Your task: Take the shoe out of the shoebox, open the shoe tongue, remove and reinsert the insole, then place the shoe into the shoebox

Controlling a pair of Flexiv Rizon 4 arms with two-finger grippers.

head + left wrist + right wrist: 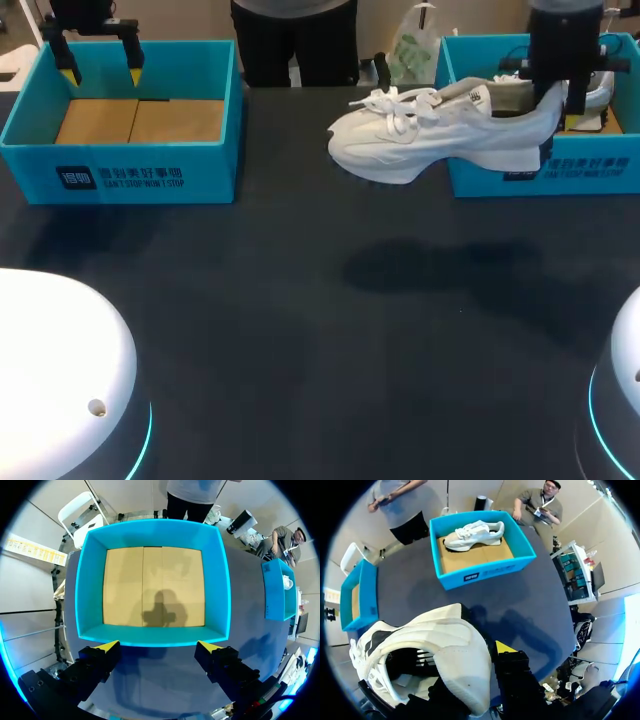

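Observation:
A white lace-up shoe (pixel 440 135) hangs in the air just in front of the right blue shoebox (pixel 560 170), toe pointing left, casting a shadow on the dark table. My right gripper (pixel 553 100) is shut on its heel. In the right wrist view the heel of the shoe (pixel 445 645) fills the space at my right gripper (pixel 480 665), with one yellow fingertip (pixel 505 646) beside the heel. My left gripper (pixel 100 68) stands open over the far side of the left blue box (pixel 130 175), nothing between its fingers (pixel 107 645).
A second white shoe (pixel 474 534) lies in the right shoebox (pixel 485 572). The left box (pixel 150 642) holds only its cardboard floor. White robot bases (pixel 50 350) sit at the table's near corners.

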